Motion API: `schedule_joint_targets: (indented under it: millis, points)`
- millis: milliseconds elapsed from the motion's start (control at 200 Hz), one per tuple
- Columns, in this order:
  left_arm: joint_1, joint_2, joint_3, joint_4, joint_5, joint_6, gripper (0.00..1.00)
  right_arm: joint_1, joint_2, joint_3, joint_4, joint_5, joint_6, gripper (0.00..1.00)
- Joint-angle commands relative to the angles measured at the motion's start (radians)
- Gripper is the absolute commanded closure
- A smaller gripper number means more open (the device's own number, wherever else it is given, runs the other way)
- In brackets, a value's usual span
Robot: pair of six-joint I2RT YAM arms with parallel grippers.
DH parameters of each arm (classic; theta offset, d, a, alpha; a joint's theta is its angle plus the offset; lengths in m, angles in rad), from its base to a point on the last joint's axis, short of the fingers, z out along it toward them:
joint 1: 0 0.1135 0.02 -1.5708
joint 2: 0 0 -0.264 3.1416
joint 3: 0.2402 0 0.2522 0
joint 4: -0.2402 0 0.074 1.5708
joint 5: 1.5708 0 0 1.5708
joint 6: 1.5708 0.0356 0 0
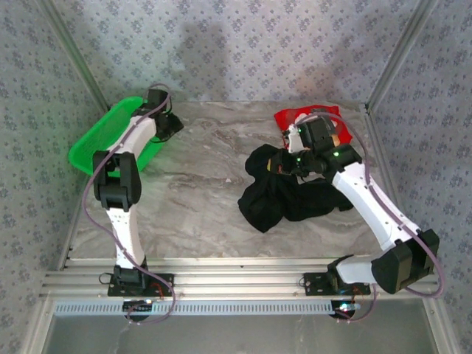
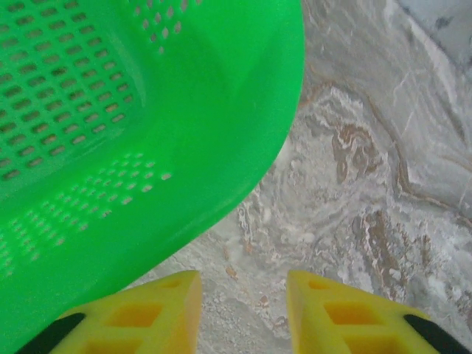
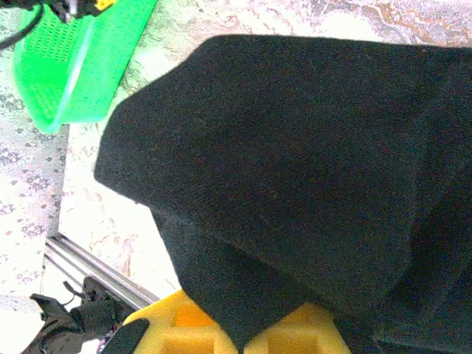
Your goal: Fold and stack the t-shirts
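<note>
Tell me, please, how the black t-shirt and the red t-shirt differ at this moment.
The black t-shirt lies crumpled and sprawling; the red t-shirt is a small compact patch. The black one is pinched in the right hand; the red one lies beyond it, partly hidden, not gripped. Both are cloth on the right side of the table.

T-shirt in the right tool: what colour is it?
Plain black t-shirt, clearest in the right wrist view.

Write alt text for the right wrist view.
A black tee is pinched in the right tool, whose yellow fingers show at the bottom edge. Behind it lie a marbled table and, at upper left, a green basket.
</note>
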Motion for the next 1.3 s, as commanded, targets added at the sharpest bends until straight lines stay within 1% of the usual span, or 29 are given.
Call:
schedule_joint_targets:
  millis: [0,65,110,195,230,265,310,380,430,480,525,595,635,730,820,964,1054,1294]
  points:
    - [-0.031,-0.079,-0.009,0.02,0.121,0.018,0.54,0.005,0.058,0.028,0.012,-0.007,0.015,0.97]
    - [-0.06,-0.168,-0.117,0.102,0.226,0.005,0.38,0.004,0.126,0.079,0.019,-0.019,-0.001,0.95]
    - [-0.084,-0.238,-0.205,0.149,0.295,-0.012,0.31,0.006,0.178,0.116,0.027,-0.034,-0.013,0.92]
    - [-0.136,-0.351,-0.381,0.231,0.394,-0.057,0.24,0.013,0.286,0.184,0.037,-0.067,-0.016,0.86]
    - [-0.156,-0.391,-0.457,0.253,0.413,-0.075,0.22,0.017,0.335,0.218,0.034,-0.079,-0.017,0.82]
    - [-0.175,-0.428,-0.533,0.286,0.423,-0.097,0.21,0.02,0.384,0.256,0.031,-0.092,-0.022,0.81]
    - [-0.203,-0.469,-0.625,0.335,0.429,-0.123,0.19,0.019,0.441,0.308,0.019,-0.103,-0.04,0.82]
    - [-0.245,-0.501,-0.731,0.386,0.419,-0.149,0.19,0.017,0.507,0.375,-0.024,-0.098,-0.06,0.93]
    - [-0.265,-0.5,-0.774,0.414,0.419,-0.156,0.18,0.015,0.537,0.424,-0.051,-0.088,-0.069,0.96]
    - [-0.279,-0.495,-0.8,0.452,0.422,-0.174,0.18,0.016,0.542,0.457,-0.061,-0.087,-0.09,0.98]
    - [-0.29,-0.495,-0.81,0.498,0.422,-0.186,0.18,0.021,0.52,0.466,-0.055,-0.103,-0.092,0.98]
    - [-0.296,-0.5,-0.803,0.534,0.397,-0.197,0.17,0.03,0.461,0.454,-0.021,-0.111,-0.087,0.96]
    - [-0.294,-0.509,-0.801,0.566,0.382,-0.207,0.17,0.031,0.43,0.438,-0.007,-0.111,-0.053,0.96]
    - [-0.29,-0.524,-0.787,0.651,0.383,-0.231,0.16,0.018,0.379,0.4,-0.041,-0.135,-0.061,0.95]
    - [-0.293,-0.51,-0.74,0.69,0.424,-0.214,0.16,0.007,0.348,0.355,-0.06,-0.162,-0.081,0.95]
    - [-0.295,-0.476,-0.708,0.749,0.508,-0.179,0.18,-0.009,0.305,0.295,-0.026,-0.173,-0.069,0.95]
    - [-0.293,-0.468,-0.72,0.814,0.559,-0.188,0.2,-0.022,0.295,0.287,-0.021,-0.183,-0.063,0.95]
    - [-0.297,-0.47,-0.784,0.951,0.623,-0.221,0.23,-0.053,0.294,0.287,-0.004,-0.224,-0.048,0.95]
